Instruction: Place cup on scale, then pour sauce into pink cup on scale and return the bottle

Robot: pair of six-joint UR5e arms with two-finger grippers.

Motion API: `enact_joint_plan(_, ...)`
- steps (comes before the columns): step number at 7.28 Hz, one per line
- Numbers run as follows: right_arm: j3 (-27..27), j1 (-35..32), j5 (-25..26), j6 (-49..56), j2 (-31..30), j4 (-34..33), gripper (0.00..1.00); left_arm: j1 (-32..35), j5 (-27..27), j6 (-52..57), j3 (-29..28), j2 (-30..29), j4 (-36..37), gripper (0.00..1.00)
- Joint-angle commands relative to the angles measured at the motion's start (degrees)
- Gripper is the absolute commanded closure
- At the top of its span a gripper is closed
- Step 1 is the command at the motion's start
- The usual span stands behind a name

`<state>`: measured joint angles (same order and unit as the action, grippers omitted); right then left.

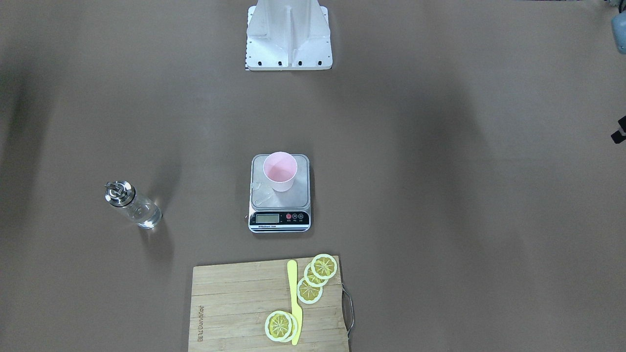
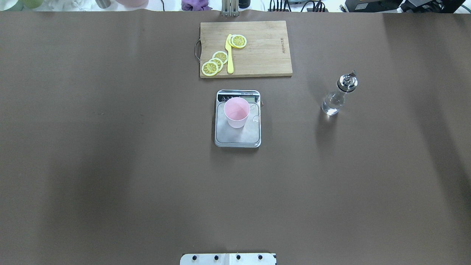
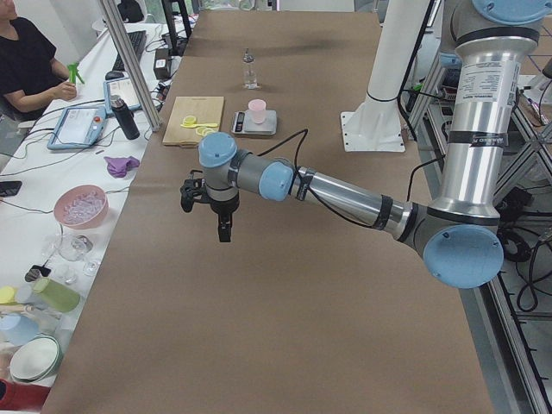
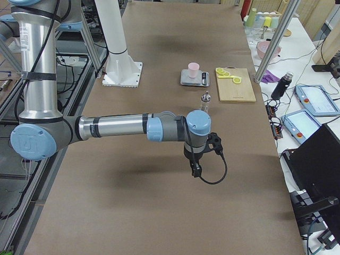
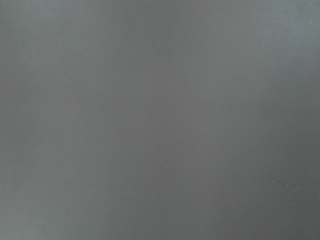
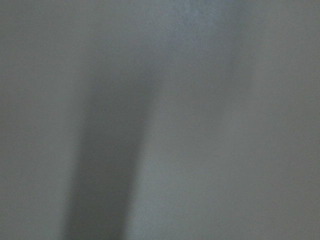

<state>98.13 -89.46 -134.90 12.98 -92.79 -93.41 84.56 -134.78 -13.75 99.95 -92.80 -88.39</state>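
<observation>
The pink cup (image 1: pixel 279 171) stands upright on the silver plate of the scale (image 1: pixel 299 195) at mid-table; it also shows in the overhead view (image 2: pixel 236 112) on the scale (image 2: pixel 235 138). The clear glass bottle (image 2: pixel 336 97) with its silver spout cap stands upright on the table on my right side, apart from the scale, with clear sauce (image 2: pixel 330 106) in its lower part. My left gripper (image 3: pixel 223 231) hangs above bare table far out to the left; my right gripper (image 4: pixel 196 171) hangs far out to the right. Both show only in the side views, and both are open.
A wooden cutting board (image 2: pixel 265 51) with lemon slices (image 2: pixel 215 62) and a yellow knife (image 2: pixel 230 55) lies beyond the scale. The white robot base (image 1: pixel 288 39) stands at the near edge. Both wrist views show only blurred brown table. Operators' clutter lies off the far edge.
</observation>
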Motion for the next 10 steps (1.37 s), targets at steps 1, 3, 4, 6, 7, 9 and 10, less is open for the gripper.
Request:
enact_joint_plan(1,-1.0,-0.9,-1.4,-0.4,-1.7,-0.2,0.0,5.7,-0.3,10.5,-6.2,0.6,0.1,0.01)
enact_joint_plan(3,-3.1,-0.9,-2.8,-1.4,-1.3,-0.9,0.0,5.6,-0.5,10.8,-6.6,2.5,-0.6,0.01)
enact_joint_plan(4,-3.2,-0.9,-3.8,-6.5,-1.0,-0.8,0.0,5.6,-0.5,10.5,-6.3,2.7,-0.6,0.01)
enact_joint_plan(6,-3.1,-0.9,-3.7,-8.2,-0.9,-0.5,0.0,5.7,-0.6,10.5,-6.2,3.5,-0.5,0.01)
enact_joint_plan(7,-3.1,-0.9,-3.6,-7.8,-0.8,-0.5,0.0,5.7,-0.6,10.6,-6.1,3.5,-0.1,0.01)
enact_joint_plan(9,-3.2,-0.8,-3.3,-8.0,-0.7,-0.5,0.0,5.6,-0.6,10.6,-6.2,3.5,0.1,0.01)
enact_joint_plan(10,-3.2,-0.8,-3.3,-8.0,-0.8,-0.5,0.0,5.6,-0.6,10.6,-6.3,3.5,0.0,0.01)
